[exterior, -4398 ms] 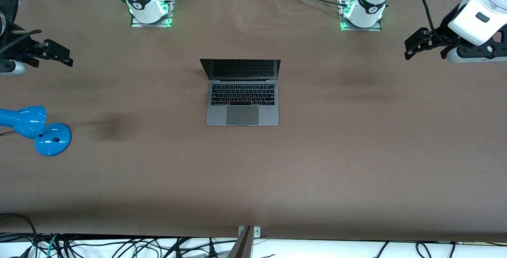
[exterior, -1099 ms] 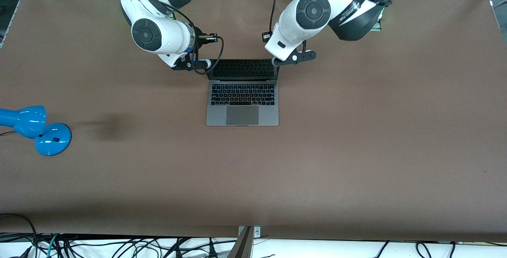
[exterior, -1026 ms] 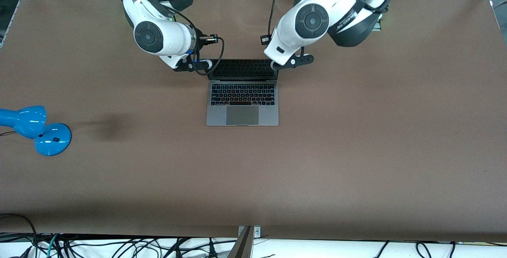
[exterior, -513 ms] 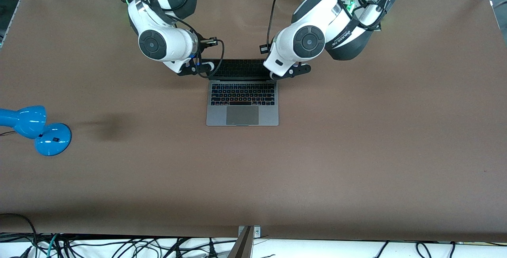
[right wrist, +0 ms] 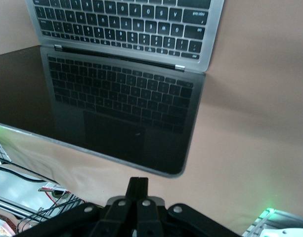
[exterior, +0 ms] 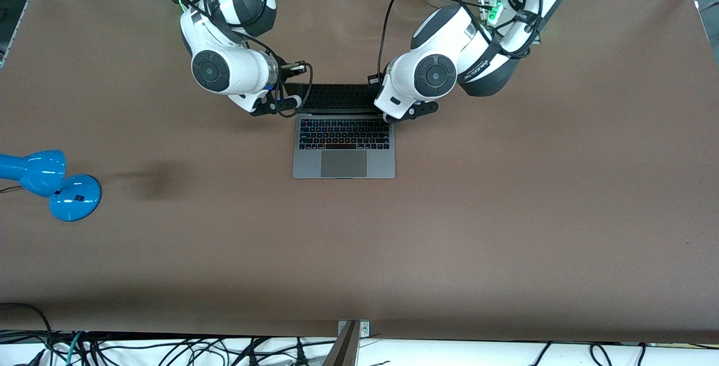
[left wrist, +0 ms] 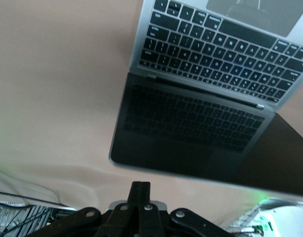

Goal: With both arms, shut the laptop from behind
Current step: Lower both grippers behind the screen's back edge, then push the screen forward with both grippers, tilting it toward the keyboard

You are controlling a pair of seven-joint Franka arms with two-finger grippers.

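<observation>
The grey laptop (exterior: 343, 155) lies open in the middle of the table, its dark screen (exterior: 342, 98) upright and facing the front camera. My right gripper (exterior: 287, 101) is shut and empty by the lid's top corner toward the right arm's end. My left gripper (exterior: 393, 113) is shut and empty by the other top corner. In the left wrist view the shut fingertips (left wrist: 140, 185) sit just off the lid's upper edge (left wrist: 161, 170). The right wrist view shows the same: fingertips (right wrist: 138, 181) close to the lid's edge (right wrist: 141, 167). I cannot tell if either touches the lid.
A blue desk lamp (exterior: 50, 183) stands near the table edge at the right arm's end. Both arm bases (exterior: 494, 9) are along the table edge farthest from the front camera. Black cables loop around both wrists.
Both arms have swung in from the table's ends and come down to the lid's top corners. Over the last second both hands moved slightly toward the front camera. The lid's angle looks unchanged.
</observation>
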